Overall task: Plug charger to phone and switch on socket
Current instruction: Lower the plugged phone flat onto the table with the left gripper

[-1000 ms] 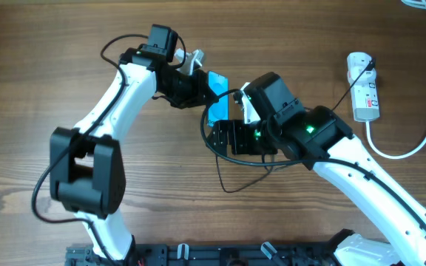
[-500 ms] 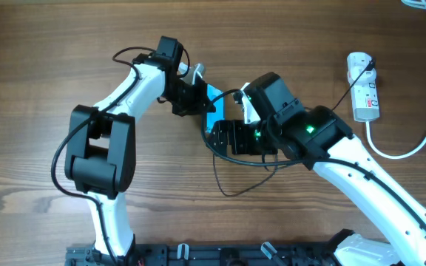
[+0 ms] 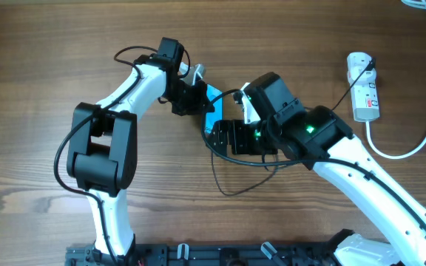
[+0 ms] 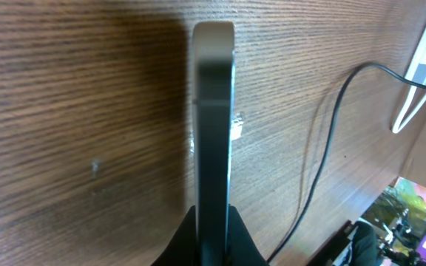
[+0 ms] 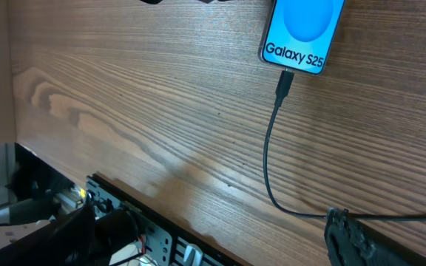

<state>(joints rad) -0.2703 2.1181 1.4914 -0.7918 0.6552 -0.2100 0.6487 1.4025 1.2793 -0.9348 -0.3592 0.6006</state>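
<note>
My left gripper (image 3: 196,96) is shut on the phone (image 3: 214,101) and holds it on its long edge. In the left wrist view the phone (image 4: 214,125) stands edge-on between the jaws (image 4: 213,229). In the right wrist view the phone (image 5: 302,29) shows a turquoise screen and "Galaxy S25". The charger connector (image 5: 284,85) meets its short edge. The black cable (image 5: 271,185) runs down and right past one finger of my open right gripper (image 5: 205,225). That gripper (image 3: 231,137) sits just below the phone. The white socket (image 3: 364,90) lies far right.
A black plug (image 3: 369,65) sits in the socket. The socket's white lead (image 3: 409,150) loops along the right edge. The black cable (image 3: 228,188) loops on the wood below my right gripper. The robot base rail (image 3: 220,255) lies along the front edge.
The left arm's elbow swung right and the gripper lowered the phone toward the table, so less turquoise shows. The right arm has not moved.
</note>
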